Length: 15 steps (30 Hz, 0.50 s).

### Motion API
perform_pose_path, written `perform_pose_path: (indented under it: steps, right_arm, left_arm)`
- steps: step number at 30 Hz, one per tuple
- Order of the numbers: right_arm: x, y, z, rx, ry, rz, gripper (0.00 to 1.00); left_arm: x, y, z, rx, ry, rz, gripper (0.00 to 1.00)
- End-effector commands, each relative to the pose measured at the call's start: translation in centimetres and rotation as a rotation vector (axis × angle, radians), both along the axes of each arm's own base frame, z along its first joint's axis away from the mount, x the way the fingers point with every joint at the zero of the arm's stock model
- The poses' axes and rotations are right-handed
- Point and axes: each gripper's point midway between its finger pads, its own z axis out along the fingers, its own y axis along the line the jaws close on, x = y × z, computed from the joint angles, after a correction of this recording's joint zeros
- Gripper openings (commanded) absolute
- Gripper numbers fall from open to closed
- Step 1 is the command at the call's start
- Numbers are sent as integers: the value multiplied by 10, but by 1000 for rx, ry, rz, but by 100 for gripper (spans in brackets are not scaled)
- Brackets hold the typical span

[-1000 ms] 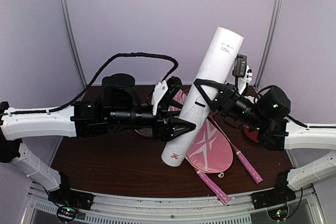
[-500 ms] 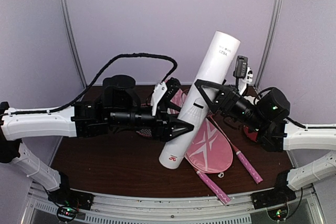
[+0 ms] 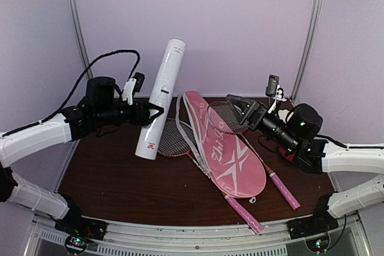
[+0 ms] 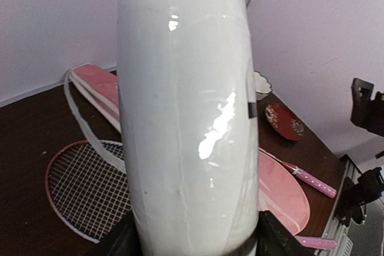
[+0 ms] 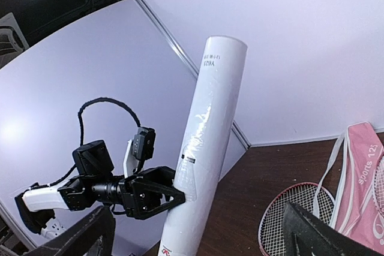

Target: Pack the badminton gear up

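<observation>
left gripper (image 3: 155, 114): fingers clamped on the white tube (image 3: 163, 91), below its middle | white tube: near upright, top leaning right, over left side of table (image 3: 120, 178) | right gripper (image 3: 242, 107): fingers spread wide, holding nothing, well apart from tube | pink cover (image 3: 225, 154): flat at table centre, lying over the left racquet, under the right one

White tube (image 3: 161, 99) near upright, tilted, at left; pink cover (image 3: 225, 154) flat mid-table, partly over one racquet, under the other.
</observation>
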Motion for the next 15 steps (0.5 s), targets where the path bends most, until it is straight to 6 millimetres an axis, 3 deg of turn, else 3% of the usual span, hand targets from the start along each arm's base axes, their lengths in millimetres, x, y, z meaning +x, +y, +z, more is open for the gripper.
perform_pose_path:
  steps: [1,7,11,15]
  right_arm:
    - [7,-3,-2,12,26,-10,100]
    - [2,-11,-7,12,25,-2,100]
    - [-1,-15,-11,2,19,-1,100]
    - [0,-21,-15,-7,24,-5,100]
  left_arm:
    - [42,61,-20,77,96,218,20]
    - [97,147,-83,459,244,431,18]
    - [137,177,-108,544,328,433,17]
    - [170,184,-124,673,351,362,17]
